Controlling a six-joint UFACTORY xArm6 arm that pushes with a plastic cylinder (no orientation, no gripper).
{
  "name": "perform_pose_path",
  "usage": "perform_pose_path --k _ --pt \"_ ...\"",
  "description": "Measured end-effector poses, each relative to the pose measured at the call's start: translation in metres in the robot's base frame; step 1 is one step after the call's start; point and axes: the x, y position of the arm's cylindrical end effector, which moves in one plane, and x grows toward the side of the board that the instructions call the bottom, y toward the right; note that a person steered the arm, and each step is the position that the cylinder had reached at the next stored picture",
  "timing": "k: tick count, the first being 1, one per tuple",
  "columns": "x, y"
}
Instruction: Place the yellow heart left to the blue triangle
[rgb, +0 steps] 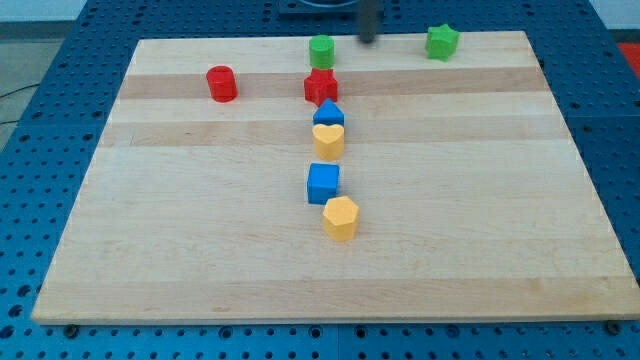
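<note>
Yellow heart (328, 138): It sits near the middle of the bench, a bit toward the view's top. Its two bumps face the view's top and its point faces the view's bottom. It looks about as wide as it is tall, so I cannot pick out a long side.
Blue triangle (328, 113): It is right above the heart in the view and touches it. Its peak points to the view's top.
Red star (320, 86): It is just above the blue triangle, touching or almost touching it.
Green round block (321, 51): It is above the red star, near the bench's top edge.
Red round block (221, 83): It stands alone, toward the view's left.
Green star (441, 41): It is near the top right corner.
Blue square (323, 183): It is below the heart, with a gap between them.
Yellow six-sided block (341, 217): It is just below the blue square.
My tip (368, 40): It is a dark blur at the top edge, to the right of the green round block, touching no block.
Gripper: There is only a rod here, so nothing opens or closes.
Bench (150, 240): It is pale wood with stripes.
Writing: I can read no words anywhere.
</note>
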Motion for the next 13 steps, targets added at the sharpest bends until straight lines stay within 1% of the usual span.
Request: perform_pose_path --k 1,2,3,4,5,6,7,8,9,11,12,13 --pt "-0.001 0.095" --pt "0.007 0.111" --pt "0.038 0.083" --pt "0.077 0.081" --pt "0.130 0.086" --pt "0.195 0.040" --pt "0.225 -0.025" --pt "0.229 -0.127" --pt "0.224 -0.184" --pt "0.192 -0.185" --pt "0.203 -0.193" --pt "0.205 -0.173"
